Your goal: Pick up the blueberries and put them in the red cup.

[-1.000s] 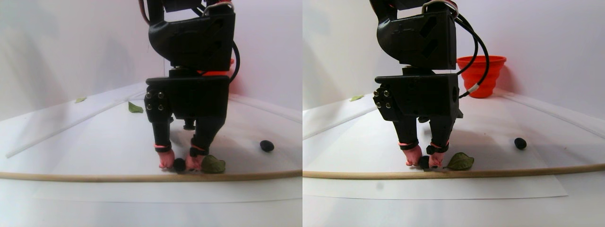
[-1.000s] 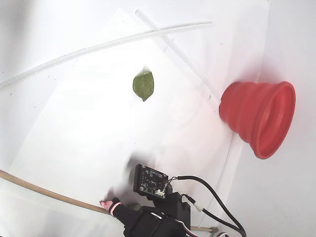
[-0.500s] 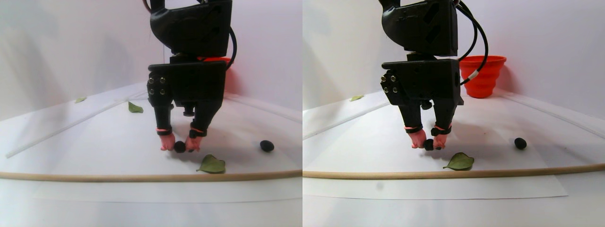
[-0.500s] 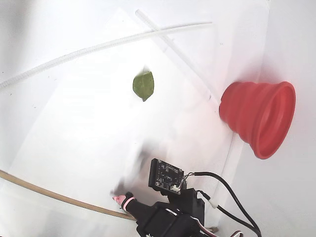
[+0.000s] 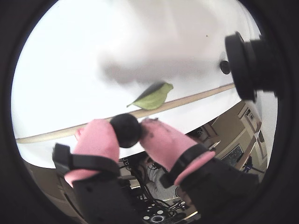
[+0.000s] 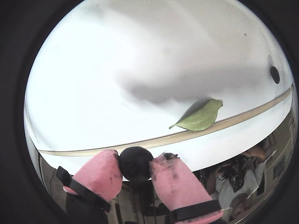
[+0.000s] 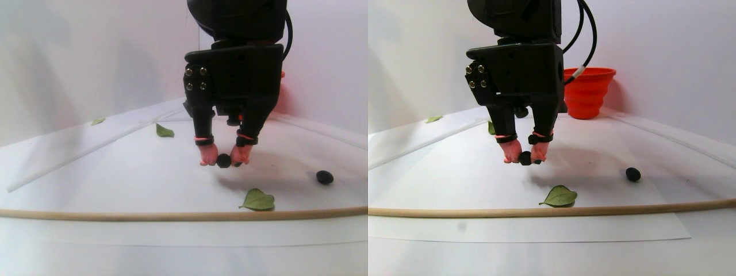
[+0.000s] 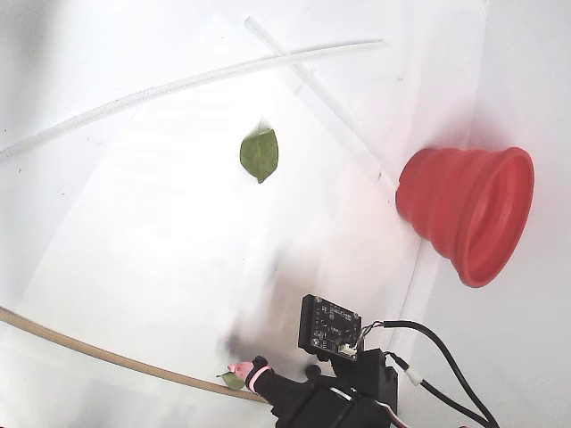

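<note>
While one berry [image 5: 125, 130] sits clamped between its pink fingertips [image 5: 96, 140], the gripper [image 7: 224, 161] hangs clear above the worktop [image 7: 115, 172]. Another berry [image 7: 325, 177] lies right of a leaf [image 7: 257, 200]; the cup [image 7: 587, 92] stands far behind.

In the stereo pair view, the black two-finger gripper [image 7: 224, 161] hangs above the white paper sheet [image 7: 115, 178]. The flat green leaf [image 7: 257, 200] lies at its 5 o'clock, the loose small round dark blueberry [image 7: 325, 177] at 3 o'clock, the red ribbed collapsible cup [image 7: 587, 92] behind.
</note>
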Motion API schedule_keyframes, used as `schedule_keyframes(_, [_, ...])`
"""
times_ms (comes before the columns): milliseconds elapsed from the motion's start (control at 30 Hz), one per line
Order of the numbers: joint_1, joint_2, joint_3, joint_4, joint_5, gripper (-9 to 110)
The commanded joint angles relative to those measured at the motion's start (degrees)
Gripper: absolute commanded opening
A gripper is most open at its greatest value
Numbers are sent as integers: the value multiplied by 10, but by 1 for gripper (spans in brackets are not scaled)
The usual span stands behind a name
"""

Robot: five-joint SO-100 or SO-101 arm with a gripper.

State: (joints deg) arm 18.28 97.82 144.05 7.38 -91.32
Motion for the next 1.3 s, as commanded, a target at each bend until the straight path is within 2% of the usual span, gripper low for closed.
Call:
schedule_keyframes(0, [18, 62, -11, 6, -9, 10])
schedule_keyframes(1267, [83, 160, -164, 66, -49, 11])
